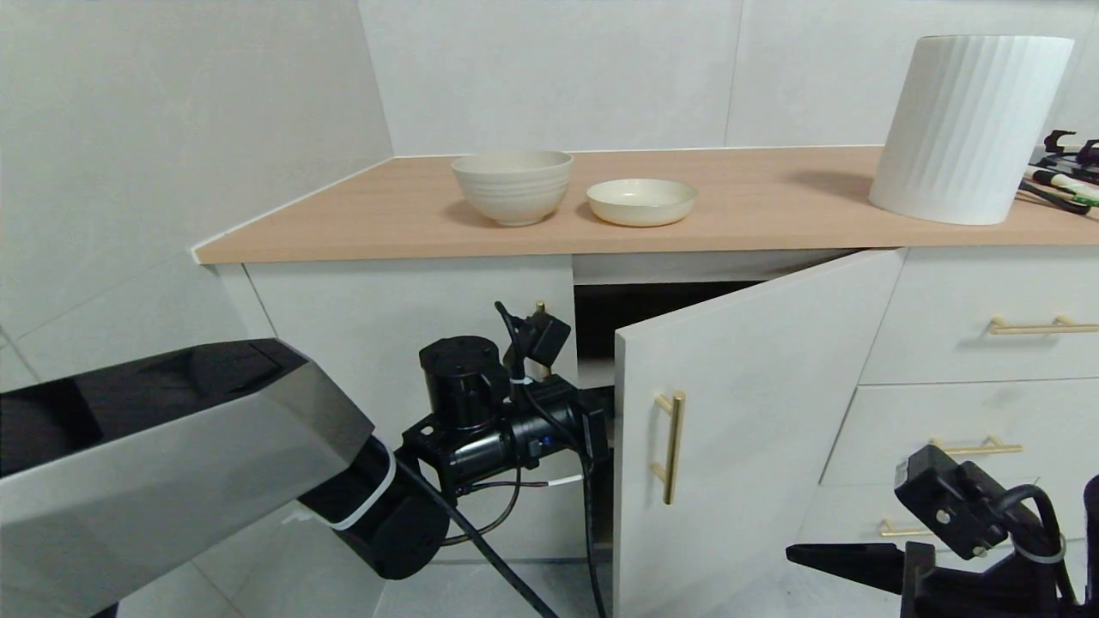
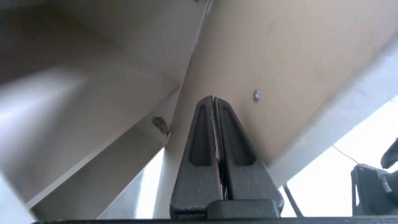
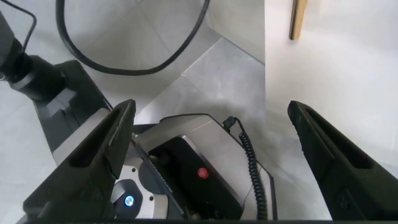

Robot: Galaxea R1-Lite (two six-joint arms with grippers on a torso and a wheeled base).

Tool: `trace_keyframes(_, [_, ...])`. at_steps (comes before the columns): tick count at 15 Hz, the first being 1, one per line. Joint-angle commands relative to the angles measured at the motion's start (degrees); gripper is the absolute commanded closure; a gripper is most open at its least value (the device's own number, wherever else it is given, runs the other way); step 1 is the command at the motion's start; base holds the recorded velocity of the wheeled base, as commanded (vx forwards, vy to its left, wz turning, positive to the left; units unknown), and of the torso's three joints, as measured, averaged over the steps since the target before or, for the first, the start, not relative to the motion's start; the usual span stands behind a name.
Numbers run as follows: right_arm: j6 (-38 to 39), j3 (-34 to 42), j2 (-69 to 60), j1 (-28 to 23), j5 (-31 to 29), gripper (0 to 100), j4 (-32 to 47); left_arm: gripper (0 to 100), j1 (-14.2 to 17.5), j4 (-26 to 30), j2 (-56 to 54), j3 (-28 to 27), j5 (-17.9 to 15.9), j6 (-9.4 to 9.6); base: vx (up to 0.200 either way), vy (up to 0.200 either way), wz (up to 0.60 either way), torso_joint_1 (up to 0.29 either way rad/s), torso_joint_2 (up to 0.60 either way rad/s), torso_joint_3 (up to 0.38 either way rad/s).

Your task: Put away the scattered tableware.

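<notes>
The left arm (image 1: 172, 446) takes up the lower left of the head view. Its wrist reaches toward mid-frame and goes in behind the open cabinet door (image 1: 738, 412). In the left wrist view the left gripper (image 2: 212, 109) has its two fingers pressed together with nothing between them. It points at the pale inner face of that door, close to a small screw (image 2: 255, 95). Whether the tips touch the panel cannot be told.

The right gripper (image 3: 209, 112) sits at the lower right of the head view, low in front of the drawers (image 1: 979, 318). Its fingers are spread wide and hold nothing, with tiled floor (image 3: 205, 81) beneath them.

The door stands ajar in the middle of the head view, its brass handle (image 1: 670, 446) facing the camera and a dark opening behind it.

On the wooden surface (image 1: 773, 197) across the upper half of the frame, a ribbed cream bowl (image 1: 513, 184) stands upright at centre. A shallow dish (image 1: 640, 202) lies just beside it on the right, and the two are not touching. A tall white fluted container (image 1: 970, 129) stands well apart at the upper right. A few utensils (image 1: 1060, 184) lie at the right edge next to it.
</notes>
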Motion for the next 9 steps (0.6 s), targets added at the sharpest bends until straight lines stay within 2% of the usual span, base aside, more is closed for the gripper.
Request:
trace_keyframes(1, [-0.14, 0.33, 0.2, 0.54, 0.01, 0, 0.02, 100, -0.53, 0.01, 0.86, -0.63, 0.02, -0.05, 0.0, 0.0, 0.0, 0.0, 0.0, 0.0])
trace_keyframes(2, [-1.37, 0.42, 0.28, 0.72, 0.01, 0, -0.07, 100, -1.15, 0.01, 0.77, -0.63, 0.02, -0.05, 0.0, 0.0, 0.0, 0.0, 0.0, 0.0])
trace_keyframes(7, [-1.72, 0.77, 0.28, 0.89, 0.19, 0, -0.07, 100, -1.85, 0.01, 0.94, -0.72, 0.1, -0.05, -0.2, 0.0, 0.0, 0.005, 0.0, 0.002])
trace_keyframes(9, [-1.72, 0.77, 0.2, 1.07, 0.19, 0, -0.07, 100, -1.94, 0.01, 1.21, -1.34, 0.1, -0.05, 0.0, 0.0, 0.0, 0.0, 0.0, 0.0])
